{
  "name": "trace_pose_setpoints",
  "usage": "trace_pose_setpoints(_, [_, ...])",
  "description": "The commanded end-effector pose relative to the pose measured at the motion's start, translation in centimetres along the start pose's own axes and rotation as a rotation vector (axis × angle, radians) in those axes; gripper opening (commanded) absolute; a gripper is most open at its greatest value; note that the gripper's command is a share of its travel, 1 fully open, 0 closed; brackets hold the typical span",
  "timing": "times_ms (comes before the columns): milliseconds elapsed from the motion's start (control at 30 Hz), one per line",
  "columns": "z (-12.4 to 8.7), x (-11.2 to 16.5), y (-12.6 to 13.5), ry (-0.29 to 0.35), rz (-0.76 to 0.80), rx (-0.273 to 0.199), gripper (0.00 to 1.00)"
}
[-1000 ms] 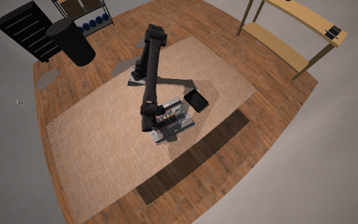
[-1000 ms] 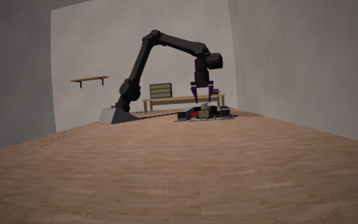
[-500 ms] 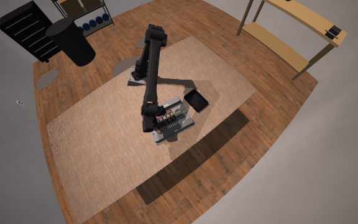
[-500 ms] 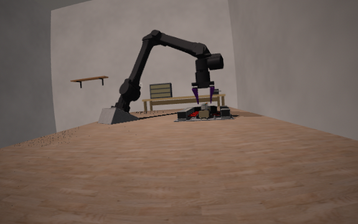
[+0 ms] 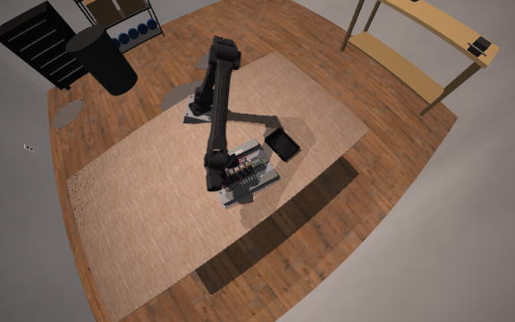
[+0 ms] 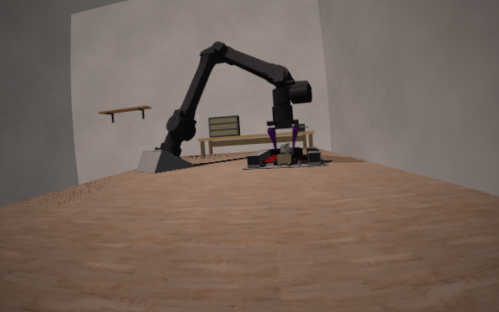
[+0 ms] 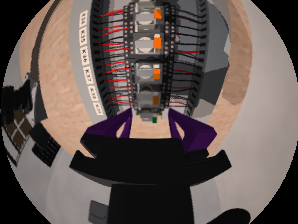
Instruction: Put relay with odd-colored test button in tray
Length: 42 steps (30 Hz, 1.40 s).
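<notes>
Down at the lower centre of the wrist view, the relay with the green test button (image 7: 154,119) sat in its socket at the near end of the row, just between the two purple fingers. Above it in that frame stood four more relays with orange buttons (image 7: 157,43), one behind another toward the top edge, with red wires (image 7: 113,63) fanning to the left and dark wires to the right. The jaws were released and part-way apart, straddling the green-button relay without visibly touching it; nothing was gripped between them. In the exterior view the jaws (image 6: 283,140) pointed straight down, their tips reaching the top of the relay block (image 6: 285,157) right of centre. All of this was mounted on a grey panel (image 5: 264,181) lying flat on the desk (image 5: 150,201), near the middle of the top view. The black tray (image 5: 282,144) stood open side up just beside the panel, toward the upper right, and apart from the jaws. The arm (image 5: 218,107) stretched from its grey base (image 5: 190,117) in the upper centre down to the panel.
</notes>
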<state>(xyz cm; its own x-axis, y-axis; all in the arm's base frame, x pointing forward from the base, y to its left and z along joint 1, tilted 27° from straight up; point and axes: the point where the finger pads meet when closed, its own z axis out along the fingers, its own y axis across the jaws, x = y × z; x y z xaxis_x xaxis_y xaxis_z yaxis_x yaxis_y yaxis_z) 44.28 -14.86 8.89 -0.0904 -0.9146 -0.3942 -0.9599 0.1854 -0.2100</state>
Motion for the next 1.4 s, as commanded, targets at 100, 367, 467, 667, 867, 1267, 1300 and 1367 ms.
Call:
trace_pose_setpoints(100, [0.8,-0.1,-0.3,0.000,0.007,0.002,0.59])
trace_pose_setpoints(367, [0.8,0.1,-0.3,0.002,0.013,0.004,0.59])
trace_pose_setpoints(467, [0.6,0.2,-0.4,0.003,0.014,0.009,0.59])
trace_pose_setpoints(667, [0.2,0.2,-0.5,0.006,0.014,0.017,0.59])
trace_pose_setpoints(867, [0.0,0.3,-0.6,0.007,0.014,0.020,0.59])
trace_pose_setpoints(1267, [-0.1,0.3,-0.6,0.008,0.014,0.021,0.59])
trace_pose_setpoints(1300, [-0.1,0.3,-0.6,0.008,0.014,0.021,0.59])
trace_pose_setpoints(1367, [-0.1,0.3,-0.6,0.008,0.014,0.021,0.59])
